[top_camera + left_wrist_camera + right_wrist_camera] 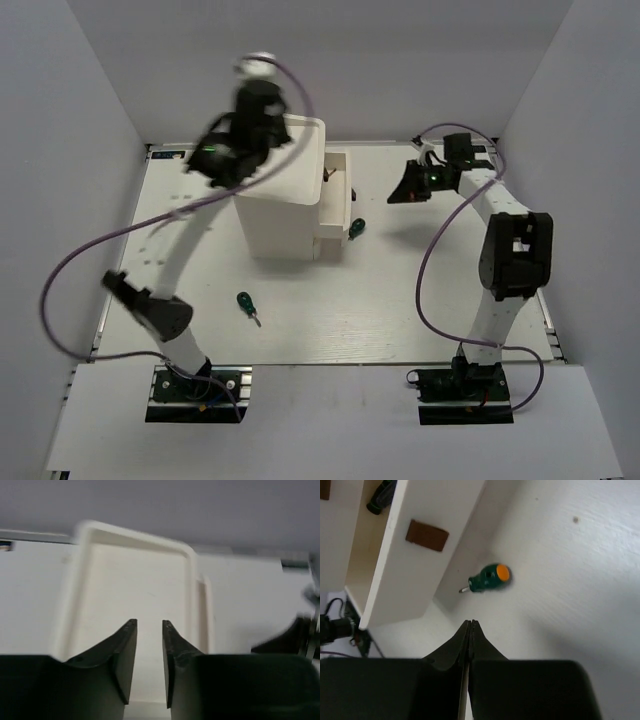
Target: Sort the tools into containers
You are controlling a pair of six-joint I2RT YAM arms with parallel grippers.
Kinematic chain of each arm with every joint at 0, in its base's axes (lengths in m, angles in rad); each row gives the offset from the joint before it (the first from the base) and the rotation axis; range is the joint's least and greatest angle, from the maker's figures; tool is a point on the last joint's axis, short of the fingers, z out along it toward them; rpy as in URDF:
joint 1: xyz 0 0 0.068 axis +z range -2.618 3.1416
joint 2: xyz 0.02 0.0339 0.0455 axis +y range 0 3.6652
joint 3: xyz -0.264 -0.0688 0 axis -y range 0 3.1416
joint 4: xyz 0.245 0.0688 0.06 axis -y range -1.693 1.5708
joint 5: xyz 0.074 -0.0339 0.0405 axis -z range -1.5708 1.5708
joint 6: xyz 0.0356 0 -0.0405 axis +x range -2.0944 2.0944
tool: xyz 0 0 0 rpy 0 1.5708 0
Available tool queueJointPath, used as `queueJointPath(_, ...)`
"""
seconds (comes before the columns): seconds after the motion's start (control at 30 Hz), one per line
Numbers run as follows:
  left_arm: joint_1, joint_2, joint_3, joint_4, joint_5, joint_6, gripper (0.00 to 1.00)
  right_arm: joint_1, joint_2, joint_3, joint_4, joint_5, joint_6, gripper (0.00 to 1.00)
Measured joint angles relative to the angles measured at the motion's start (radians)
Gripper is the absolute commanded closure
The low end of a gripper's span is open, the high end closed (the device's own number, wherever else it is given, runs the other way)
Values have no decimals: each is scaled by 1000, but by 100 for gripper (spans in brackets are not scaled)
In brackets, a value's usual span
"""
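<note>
While the right pincer [470, 623] hovers, the green screwdriver [489, 578] lies ahead.

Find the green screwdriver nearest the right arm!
The green screwdriver lies on the table beside the open white drawers, on their right in the top view, near the right gripper.

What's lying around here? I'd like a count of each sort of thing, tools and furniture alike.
White cabinet: 1
Open drawer: 1
Green-handled screwdrivers on the table: 2 (one beside the drawer, one farther off)
Dark-handled tool in the drawer, only partly seen: 1
Total: 5
</note>
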Motion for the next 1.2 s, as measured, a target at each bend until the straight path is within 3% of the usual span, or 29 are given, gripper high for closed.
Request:
queueJointPath(0.07,149,-123,-35,-3,-14,-19,55,71,31,58,2,59,-2,100)
queueJointPath(0.2,444,-285,-152,-10,-33,-69,55,184,56,137,4,179,-5,100)
queueJointPath(0.4,607,-308,-458,14,187,-137,55,216,124,229,10,301,-6,100)
queueJointPath(0.57,674,-166,-632,58,431,-159,54,232,195,267,9,321,-6,100)
queueJointPath(0.83,679,-105,-655,143,716,-127,52,309,246,302,6,244,-6,100)
queueJointPath(1.2,686,-105,-663,206,890,-83,53,371,292,392,10,210,0,100)
